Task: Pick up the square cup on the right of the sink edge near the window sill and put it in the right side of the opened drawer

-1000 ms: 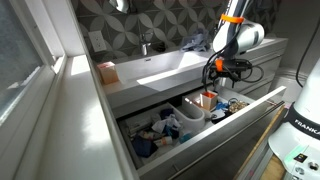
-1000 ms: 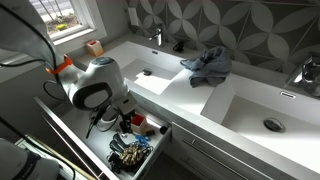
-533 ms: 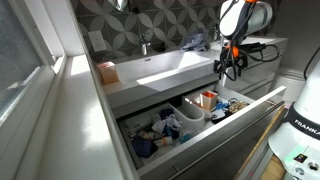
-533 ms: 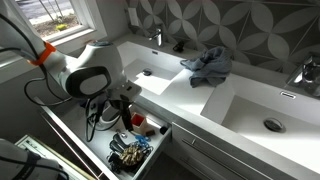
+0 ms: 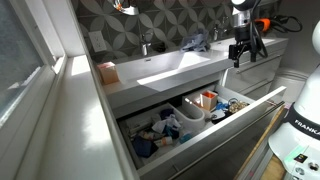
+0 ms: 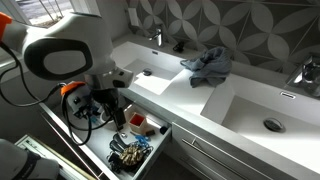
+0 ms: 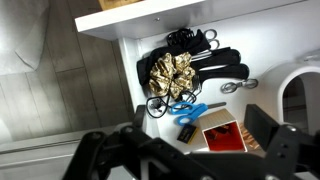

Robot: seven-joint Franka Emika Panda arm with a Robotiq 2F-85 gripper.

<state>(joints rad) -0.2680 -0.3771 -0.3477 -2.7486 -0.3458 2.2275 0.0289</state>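
A red-orange square cup (image 7: 225, 138) stands upright in the open drawer (image 7: 130, 60), next to blue scissors. It shows in both exterior views (image 5: 207, 99) (image 6: 137, 122), in one end section of the drawer. My gripper (image 7: 205, 150) is open and empty, its two dark fingers spread well above the cup. In both exterior views the gripper (image 5: 243, 50) (image 6: 106, 108) hangs clear above the drawer. A second, pinkish square cup (image 5: 106, 72) (image 6: 95, 47) stands on the sink edge by the window sill.
The drawer holds scissors (image 7: 178, 106), a gold crumpled item (image 7: 172, 72) and black tools (image 7: 215, 62). A grey cloth (image 6: 208, 64) lies between the two basins. A faucet (image 6: 155, 36) stands at the back.
The arm has lifted up and away from the drawer with the gripper empty. The red-orange cup stays in the drawer where it was.
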